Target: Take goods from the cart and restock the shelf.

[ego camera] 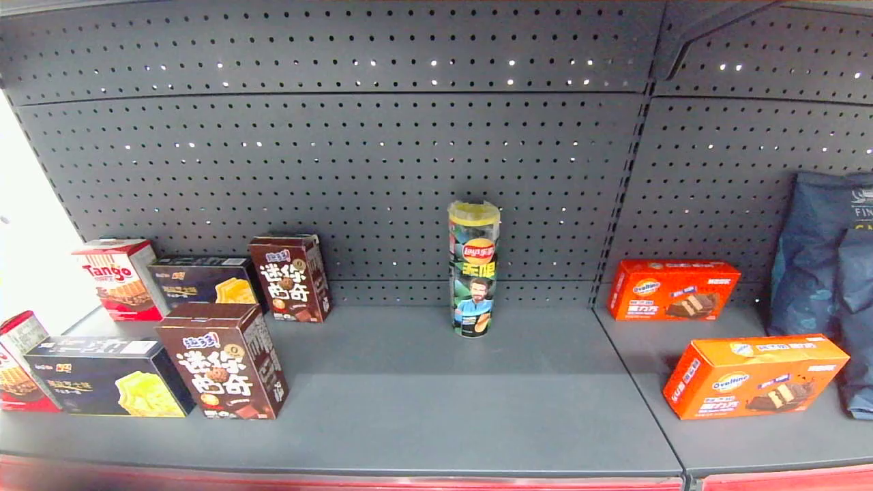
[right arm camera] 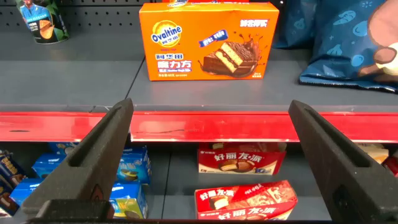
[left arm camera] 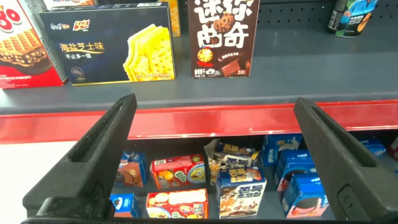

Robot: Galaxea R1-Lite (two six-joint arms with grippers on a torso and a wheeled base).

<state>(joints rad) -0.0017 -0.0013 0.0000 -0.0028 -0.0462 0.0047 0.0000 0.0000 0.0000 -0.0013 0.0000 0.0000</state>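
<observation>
Here, left gripper [left arm camera: 214, 102] and right gripper [right arm camera: 210, 104] spread wide before the shelf [ego camera: 443, 382].

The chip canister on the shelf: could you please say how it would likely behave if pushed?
The chip canister stands tall and narrow, so a high push would probably tip it. Being round, it would then likely roll. Its smooth wall may slip when gripped.
</observation>
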